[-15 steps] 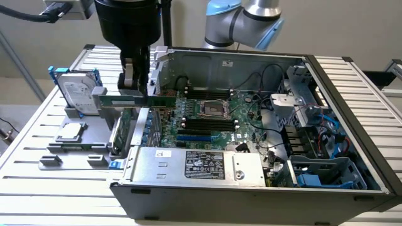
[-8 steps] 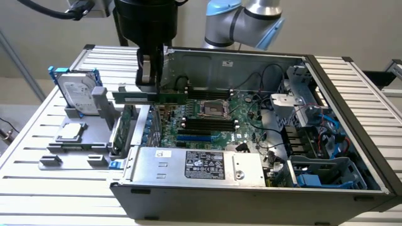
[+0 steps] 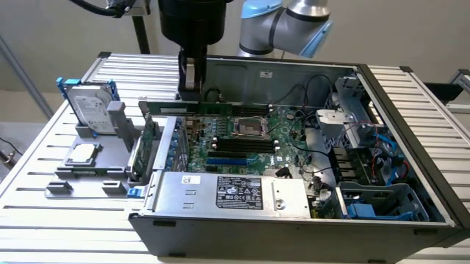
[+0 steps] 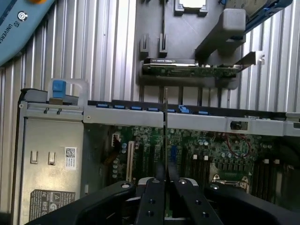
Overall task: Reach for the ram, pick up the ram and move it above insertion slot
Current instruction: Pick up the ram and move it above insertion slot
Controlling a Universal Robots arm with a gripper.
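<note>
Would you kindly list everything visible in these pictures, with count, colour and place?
ram: one, green, held edge-up above the open case, over the motherboard
computer case: one, dark grey, open, lying on the table
motherboard: one, green, inside the case
power supply: one, silver, at the case's near side
hard drive: one, silver in a blue frame, upright at the exterior view's left
expansion card: one, green, upright beside the case in the grey holder
table: one, grey slatted, under everything
gripper: one, black, its jaws closed on the ram
</note>
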